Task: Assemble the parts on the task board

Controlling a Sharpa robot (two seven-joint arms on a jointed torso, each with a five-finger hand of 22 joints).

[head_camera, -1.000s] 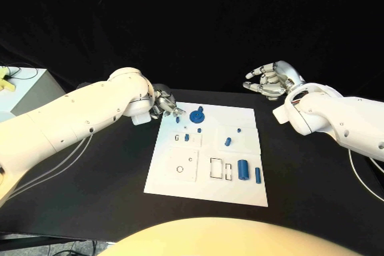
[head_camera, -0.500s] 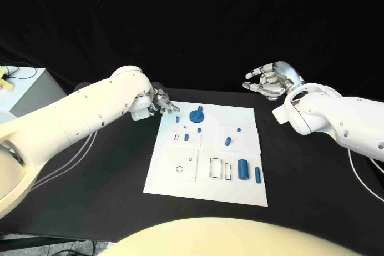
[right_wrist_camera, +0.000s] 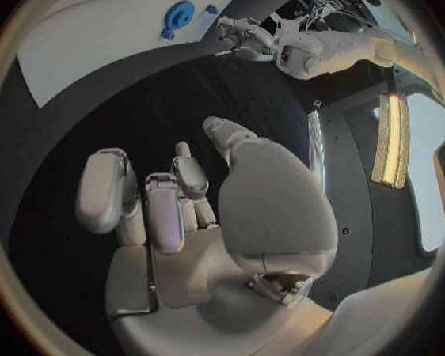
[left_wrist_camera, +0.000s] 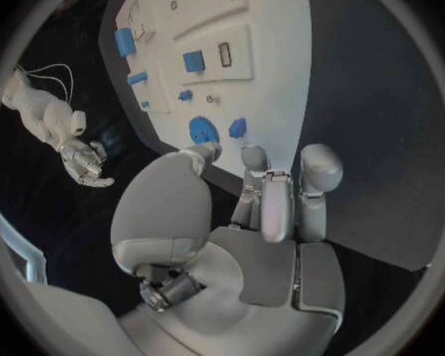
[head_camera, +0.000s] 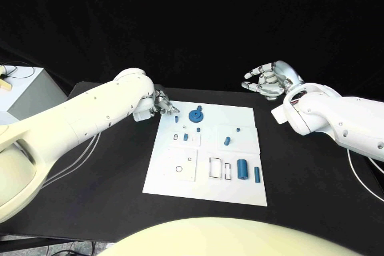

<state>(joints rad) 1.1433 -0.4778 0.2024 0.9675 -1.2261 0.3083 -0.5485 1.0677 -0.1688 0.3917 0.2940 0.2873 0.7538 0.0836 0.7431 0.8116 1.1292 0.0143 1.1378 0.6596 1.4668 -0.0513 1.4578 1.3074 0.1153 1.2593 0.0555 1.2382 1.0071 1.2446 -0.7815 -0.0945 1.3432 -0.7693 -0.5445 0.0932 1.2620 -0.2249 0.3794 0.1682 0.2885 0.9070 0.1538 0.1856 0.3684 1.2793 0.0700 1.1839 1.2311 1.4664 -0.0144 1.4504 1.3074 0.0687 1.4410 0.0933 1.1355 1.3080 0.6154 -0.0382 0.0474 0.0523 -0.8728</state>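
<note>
Black table (head_camera: 312,172) rims task board (head_camera: 172,181); left hand (head_camera: 164,105) at its corner.

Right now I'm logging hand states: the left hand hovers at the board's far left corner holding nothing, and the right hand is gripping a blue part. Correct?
Not quite. The right hand holds nothing; the right wrist view shows its fingers apart and bare. The left hand is at the task board's far left corner, holding nothing, as you said.

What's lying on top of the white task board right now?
On the task board lie small blue parts: a round disc near the far edge, and a stubby cylinder beside a slimmer bar nearer the robot. Neither hand covers the board.
</note>
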